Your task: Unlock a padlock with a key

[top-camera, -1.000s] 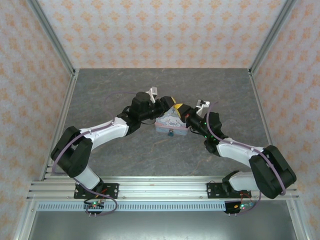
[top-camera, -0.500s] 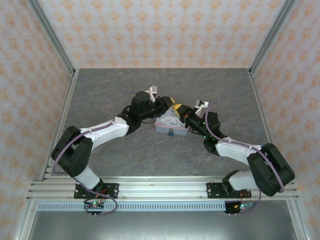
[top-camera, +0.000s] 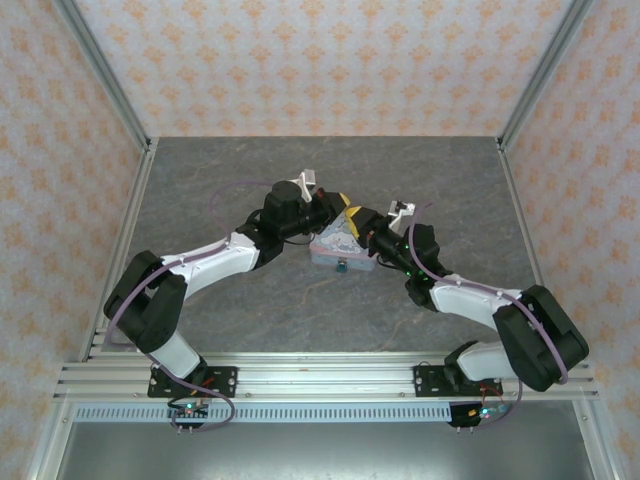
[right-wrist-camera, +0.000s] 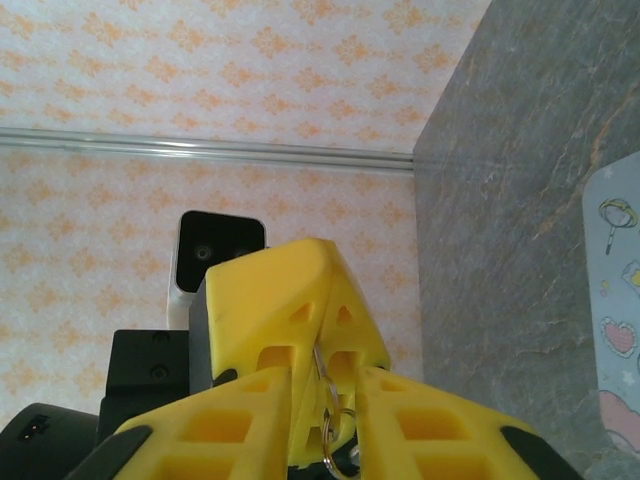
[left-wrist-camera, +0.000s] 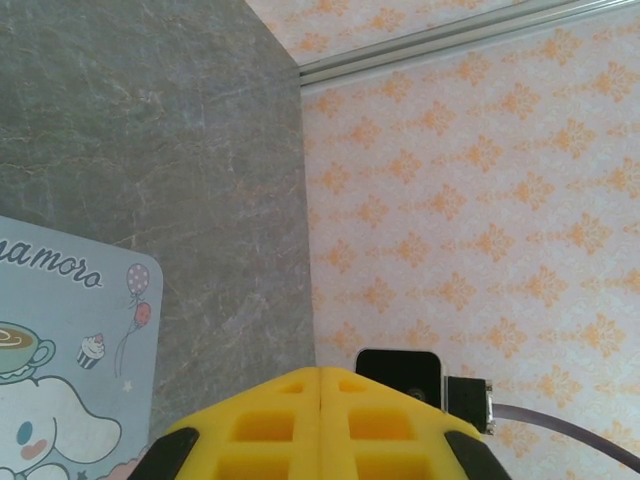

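The padlock (top-camera: 341, 265) is a tiny teal block on the table (top-camera: 250, 300), right at the near edge of the tin (top-camera: 340, 243). From above its shackle is too small to make out.

The key (right-wrist-camera: 319, 365) is a thin metal sliver with a wire ring (right-wrist-camera: 335, 425) on it. It sticks out of the seam of the left end effector (left-wrist-camera: 320, 385), whose yellow fingers are pressed together on it. The right end effector (right-wrist-camera: 327, 390) is slightly spread, with one finger on each side of key and ring (whether they touch the metal cannot be told).

In the top view both end effectors meet above the tin's far edge. Most of the key is buried between the left fingers, and the ring is partly cut off by the frame. In the left wrist view a corner of the tin's cartoon lid shows.
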Robot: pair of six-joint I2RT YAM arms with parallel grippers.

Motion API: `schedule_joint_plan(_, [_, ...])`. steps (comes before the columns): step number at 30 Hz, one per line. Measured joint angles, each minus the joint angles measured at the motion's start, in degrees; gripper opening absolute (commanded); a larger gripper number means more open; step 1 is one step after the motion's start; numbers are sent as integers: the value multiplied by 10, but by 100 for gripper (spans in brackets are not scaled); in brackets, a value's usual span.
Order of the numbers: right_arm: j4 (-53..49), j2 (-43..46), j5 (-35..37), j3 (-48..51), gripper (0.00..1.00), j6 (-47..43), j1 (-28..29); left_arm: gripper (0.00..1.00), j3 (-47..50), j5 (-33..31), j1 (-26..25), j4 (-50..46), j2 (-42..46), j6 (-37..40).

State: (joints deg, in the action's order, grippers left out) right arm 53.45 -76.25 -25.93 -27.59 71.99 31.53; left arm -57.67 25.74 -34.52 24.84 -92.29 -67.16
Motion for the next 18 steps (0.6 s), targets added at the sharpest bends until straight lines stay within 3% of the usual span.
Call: schedule_joint_plan(18, [8,-11,36,-7,21,2,8,0,26,-27,-7,42,0,-37])
